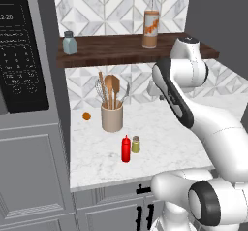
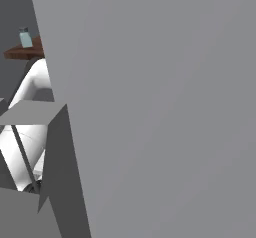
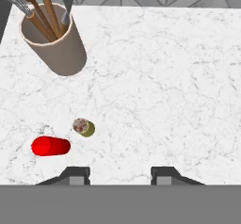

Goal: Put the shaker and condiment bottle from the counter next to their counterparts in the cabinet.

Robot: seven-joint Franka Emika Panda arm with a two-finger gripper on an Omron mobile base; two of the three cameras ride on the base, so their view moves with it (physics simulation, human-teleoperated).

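The counter (image 1: 164, 142), white marble with faint grey veins, is carrying the task items near its front edge, left of centre: the red condiment bottle (image 1: 126, 149) is standing upright just beside the yellow-green shaker (image 1: 136, 144), the bottle on the left, the two close together but whether touching cannot be told. Behind them, toward the back left of the counter, a beige utensil holder (image 1: 112, 117) is holding wooden spoons and a whisk, and a small orange object (image 1: 86, 116) is lying near the left edge against the tiled wall. Above, the dark wooden cabinet (image 1: 111, 53) shelf is running along grey-and-white geometric tiles; the blue-grey shaker (image 1: 69, 43) is sitting at its left end and the tall clear bottle (image 1: 151, 27) with the orange label is standing right of its centre. A dark microwave (image 1: 22, 55) is occupying the upper left, with grey panelled fronts below the counter. The gripper (image 3: 120, 173) is hanging over the counter's bare front area, jaws wide open and empty, with the shaker (image 3: 84, 127) and condiment bottle (image 3: 50, 146) off to one side.
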